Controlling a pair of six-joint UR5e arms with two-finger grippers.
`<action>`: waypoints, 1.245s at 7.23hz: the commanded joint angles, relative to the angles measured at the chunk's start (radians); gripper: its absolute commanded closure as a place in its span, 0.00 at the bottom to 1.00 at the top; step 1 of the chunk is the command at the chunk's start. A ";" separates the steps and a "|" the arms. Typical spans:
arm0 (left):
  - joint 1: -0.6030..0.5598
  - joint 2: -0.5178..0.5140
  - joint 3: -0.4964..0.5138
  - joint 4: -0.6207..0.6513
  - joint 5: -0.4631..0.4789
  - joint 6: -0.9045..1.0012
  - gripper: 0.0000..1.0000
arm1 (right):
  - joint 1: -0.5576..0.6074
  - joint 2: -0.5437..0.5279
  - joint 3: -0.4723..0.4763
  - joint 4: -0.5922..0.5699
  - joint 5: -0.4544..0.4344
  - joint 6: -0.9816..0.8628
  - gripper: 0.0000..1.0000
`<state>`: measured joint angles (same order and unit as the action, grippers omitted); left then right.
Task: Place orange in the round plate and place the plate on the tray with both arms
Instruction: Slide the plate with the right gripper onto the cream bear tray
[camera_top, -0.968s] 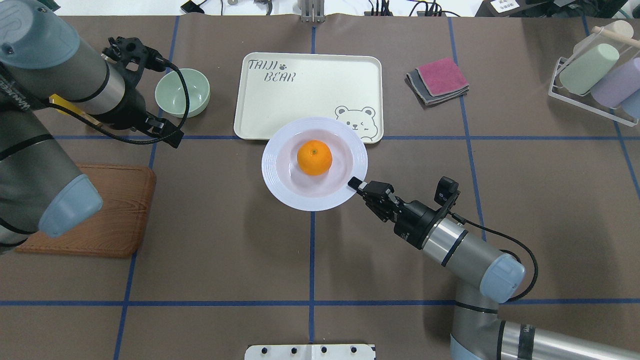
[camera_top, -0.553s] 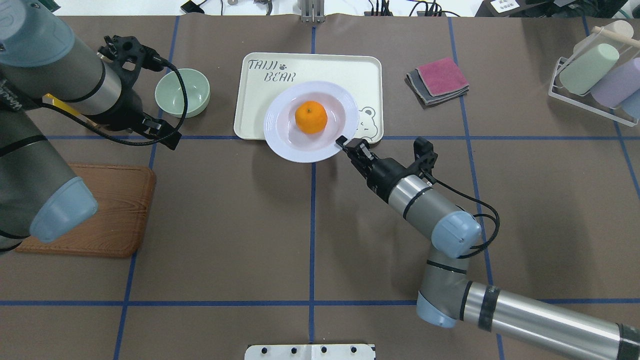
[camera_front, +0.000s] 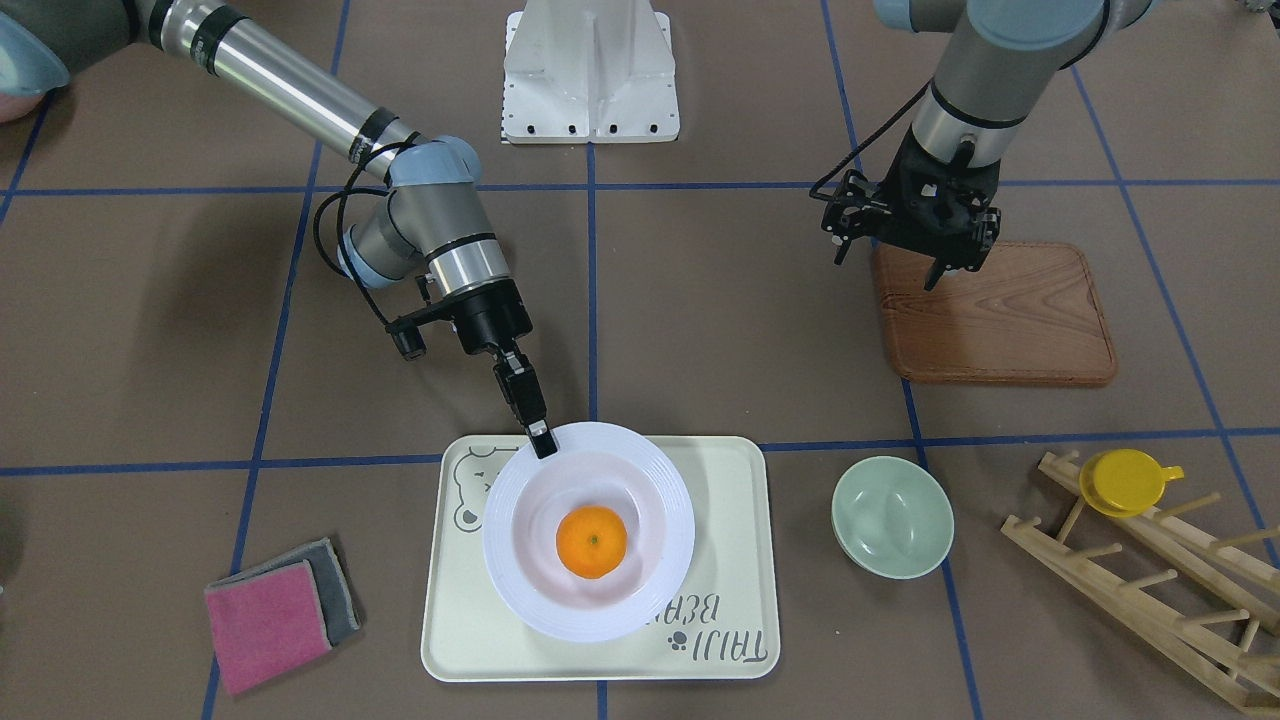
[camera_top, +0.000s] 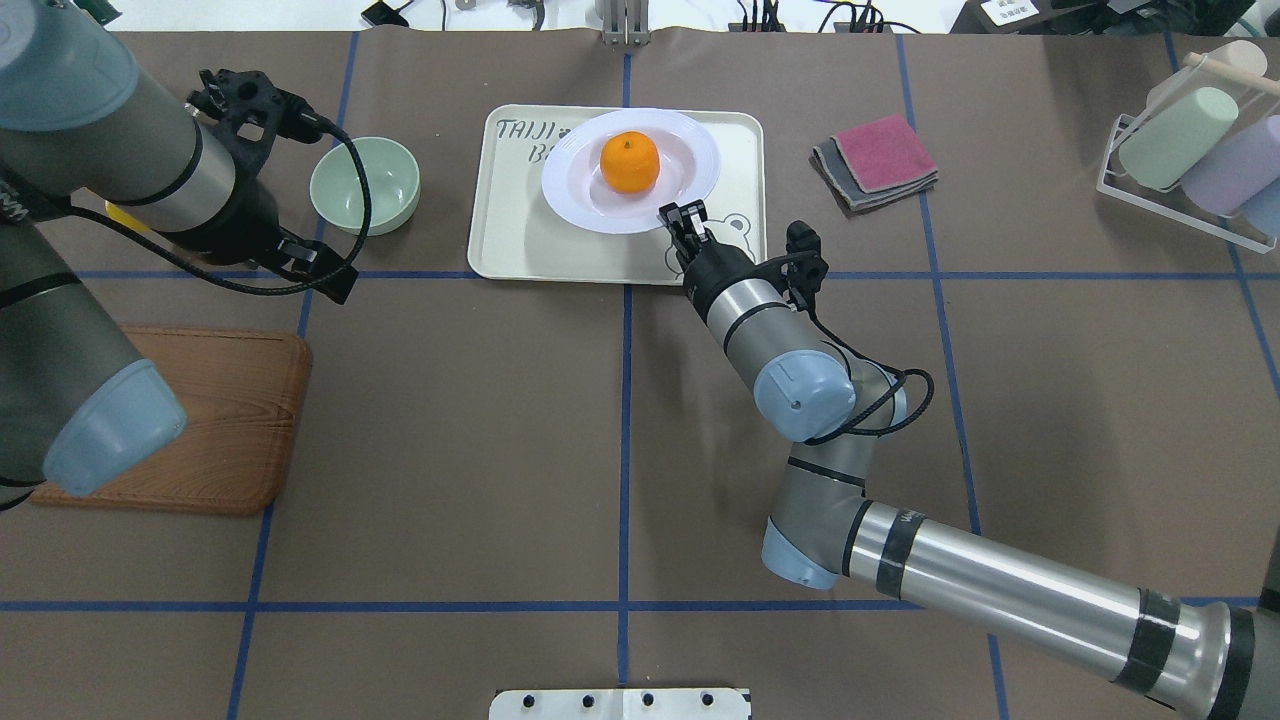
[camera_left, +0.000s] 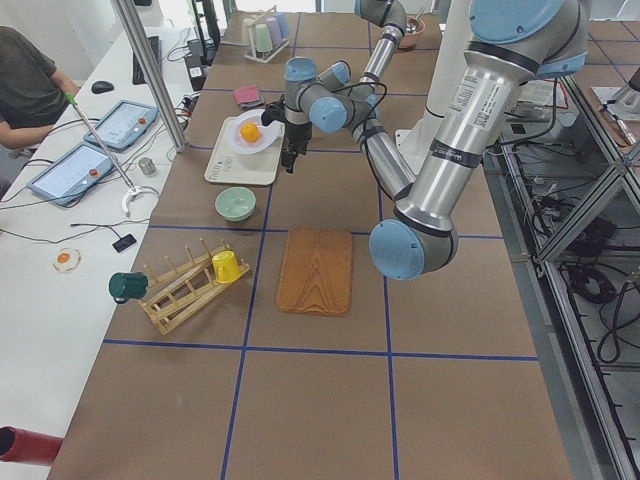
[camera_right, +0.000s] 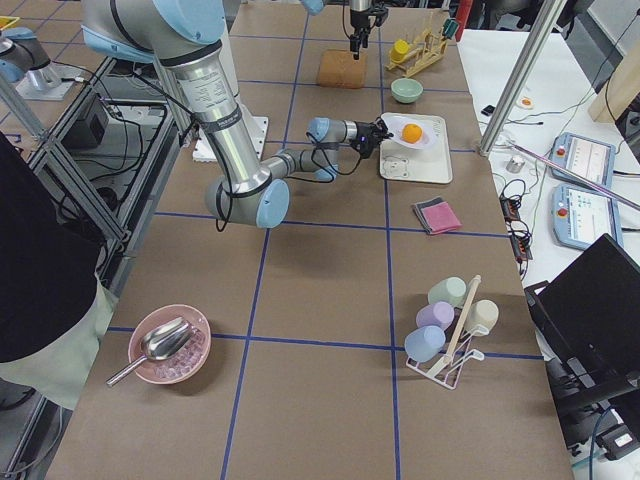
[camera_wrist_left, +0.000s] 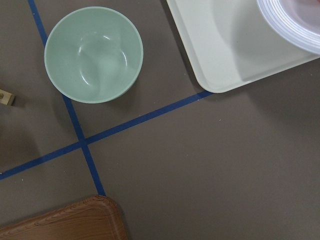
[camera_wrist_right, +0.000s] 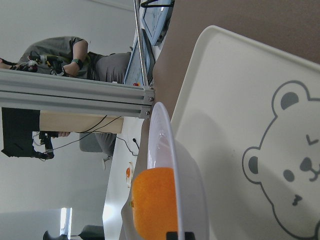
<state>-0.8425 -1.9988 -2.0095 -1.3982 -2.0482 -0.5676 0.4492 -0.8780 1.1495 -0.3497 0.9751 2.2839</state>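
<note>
- One claw has work: my right claw (camera_top: 682, 214) is pinched tight on the near rim of the plate (camera_top: 575, 195).
- That plate hangs just above the tray (camera_top: 500, 240) and does not rest on it. My right wrist view shows a gap and a shadow beneath it.
- Its sunken centre holds the orange (camera_top: 630, 162).
- From overhead, the plate covers part of the tray's far half and part of the lettering. The bear print shows beside the claw.
- My left claw (camera_top: 325, 275) hovers over the table, well apart from the plate, near the bowl (camera_top: 364, 185) and the board (camera_top: 200, 430). Its fingers are wide open.
- My left wrist view looks down on the bowl, a tray corner and the plate's edge.
</note>
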 joint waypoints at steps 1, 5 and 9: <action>0.000 -0.002 0.000 0.001 0.000 0.000 0.01 | -0.010 0.034 -0.020 -0.084 -0.022 0.077 1.00; 0.000 -0.008 0.000 0.001 0.000 0.000 0.01 | -0.033 0.024 -0.002 -0.091 -0.022 0.068 0.00; -0.001 -0.018 0.003 0.007 0.002 0.002 0.01 | -0.109 -0.200 0.326 -0.101 0.006 -0.198 0.00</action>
<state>-0.8424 -2.0157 -2.0079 -1.3930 -2.0475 -0.5672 0.3556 -1.0183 1.3981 -0.4473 0.9634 2.1930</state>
